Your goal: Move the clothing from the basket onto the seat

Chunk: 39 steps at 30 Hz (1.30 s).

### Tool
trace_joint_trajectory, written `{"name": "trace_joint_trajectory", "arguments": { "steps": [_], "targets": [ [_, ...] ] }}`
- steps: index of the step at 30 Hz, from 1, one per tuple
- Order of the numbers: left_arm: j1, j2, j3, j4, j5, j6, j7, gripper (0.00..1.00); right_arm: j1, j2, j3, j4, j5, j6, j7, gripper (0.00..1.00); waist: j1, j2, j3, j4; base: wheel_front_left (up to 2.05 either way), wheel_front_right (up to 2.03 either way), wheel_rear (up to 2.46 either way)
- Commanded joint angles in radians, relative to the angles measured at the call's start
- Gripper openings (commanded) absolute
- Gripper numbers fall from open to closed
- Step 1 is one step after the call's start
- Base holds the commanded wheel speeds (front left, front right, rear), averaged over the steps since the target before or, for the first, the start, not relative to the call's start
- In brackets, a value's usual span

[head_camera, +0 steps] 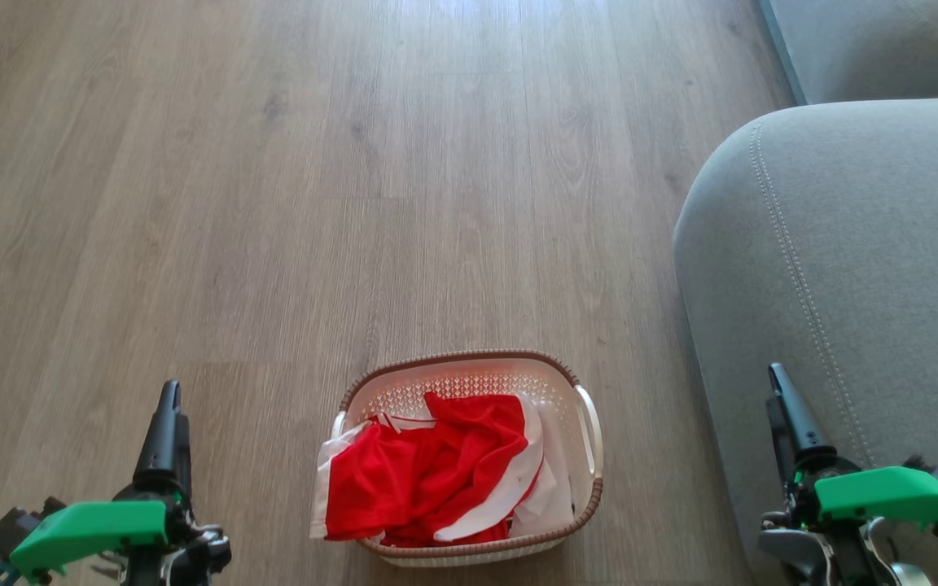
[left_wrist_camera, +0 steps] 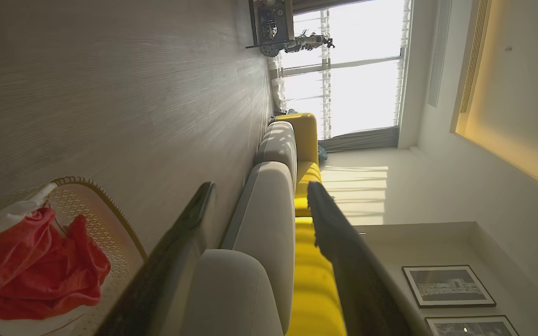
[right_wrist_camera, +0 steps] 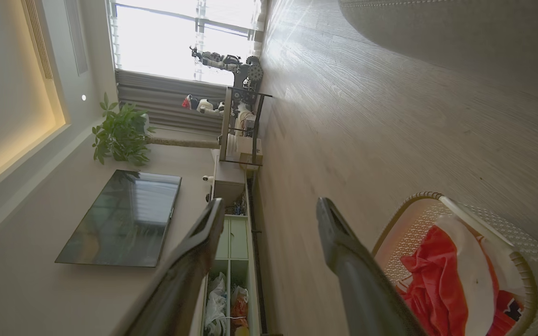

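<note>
Red clothing (head_camera: 428, 468) lies heaped in the basket (head_camera: 457, 381) beside the seat (head_camera: 860, 244); we hold our left gripper (left_wrist_camera: 260, 187) and right gripper (right_wrist_camera: 270, 203) spread wide, both empty.

Perforated plastic basket (head_camera: 469, 382), matt wood-grain floor (head_camera: 273, 203)

Clothing (head_camera: 428, 476): bright red, with white stripe trim and white panels.
Basket (head_camera: 469, 382): cream-white walls in a fine all-over hole pattern; brown woven-look rim.
Seat (head_camera: 868, 244): plain light grey, with a paler double line of stitching.
Floor (head_camera: 273, 203): grey-brown planks, wood grain.
Backrest (left_wrist_camera: 308, 289): yellow.
Left gripper (left_wrist_camera: 260, 186) and right gripper (right_wrist_camera: 271, 203): fingers near black.
</note>
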Motion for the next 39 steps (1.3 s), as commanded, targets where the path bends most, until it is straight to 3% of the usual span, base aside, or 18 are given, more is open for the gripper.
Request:
{"name": "trace_joint_trajectory", "arguments": {
  "steps": [1, 15, 28, 39],
  "targets": [
    [-0.042, 0.018, 0.004, -0.046, 0.019, -0.002, -0.008, 1.00, -0.054, -0.019, 0.009, -0.046, -0.019, 0.003, -0.015, 1.00, 0.0000, -0.0001, 0.000, 0.000, 0.00, 0.00, 0.00],
    [-0.041, 0.017, -0.001, -0.090, 0.243, -0.001, -0.049, 1.00, -0.062, -0.037, 0.053, -0.091, -0.232, 0.004, -0.056, 1.00, 0.0000, -0.0001, 0.003, 0.008, 0.00, 0.00, 0.00],
    [-0.036, 0.042, -0.032, -0.118, 0.520, 0.006, -0.087, 1.00, -0.064, -0.049, 0.087, -0.111, -0.463, 0.005, -0.094, 1.00, 0.0000, -0.0001, 0.002, 0.012, 0.00, 0.00, 0.00],
    [-0.030, 0.043, -0.045, -0.137, 0.676, 0.020, -0.116, 1.00, -0.067, -0.053, 0.114, -0.103, -0.606, 0.006, -0.124, 1.00, 0.0000, -0.0001, 0.000, 0.013, 0.00, 0.00, 0.00]
  ]
}}
